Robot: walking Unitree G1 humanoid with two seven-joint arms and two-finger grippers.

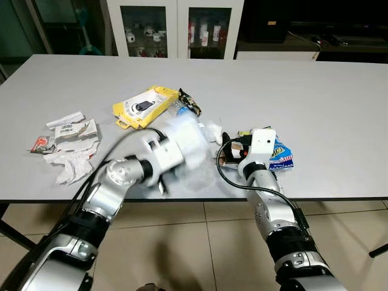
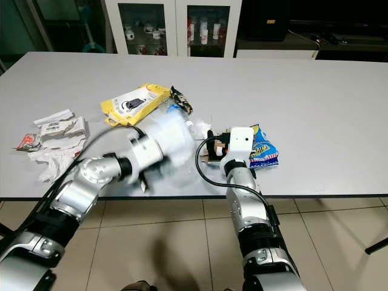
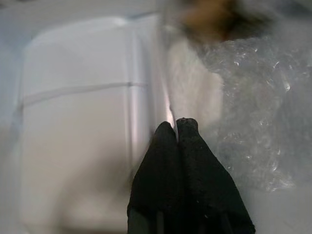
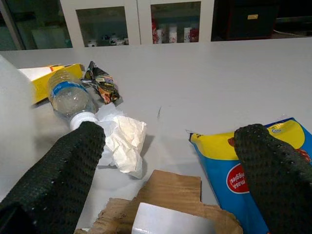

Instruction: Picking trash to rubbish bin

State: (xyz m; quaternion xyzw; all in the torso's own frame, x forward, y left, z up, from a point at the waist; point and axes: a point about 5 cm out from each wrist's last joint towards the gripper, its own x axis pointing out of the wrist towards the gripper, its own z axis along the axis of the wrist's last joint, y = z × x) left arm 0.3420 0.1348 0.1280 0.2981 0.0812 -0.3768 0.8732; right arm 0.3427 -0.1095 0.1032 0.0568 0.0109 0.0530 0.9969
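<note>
My left gripper [image 3: 175,127] has its fingers pressed together on a white translucent plastic tray [image 1: 185,142], which looks blurred above the table's front edge. Beside the white of the tray there is crinkled clear plastic [image 3: 253,107]. My right gripper [image 4: 173,134] is open and low over the table, its fingers standing either side of a torn piece of brown cardboard [image 4: 165,195]. A blue and yellow snack bag [image 1: 282,154] lies by its right finger. Just beyond it are a crumpled white tissue [image 4: 122,141] and a clear water bottle [image 4: 70,97] lying on its side.
On the grey table [image 1: 315,91] lie a yellow package [image 1: 145,106] and a dark snack wrapper [image 1: 189,102] behind the tray. Crumpled white papers [image 1: 73,145] and a small red wrapper [image 1: 41,144] sit at the left. A glass-door cabinet [image 1: 176,27] stands beyond the table.
</note>
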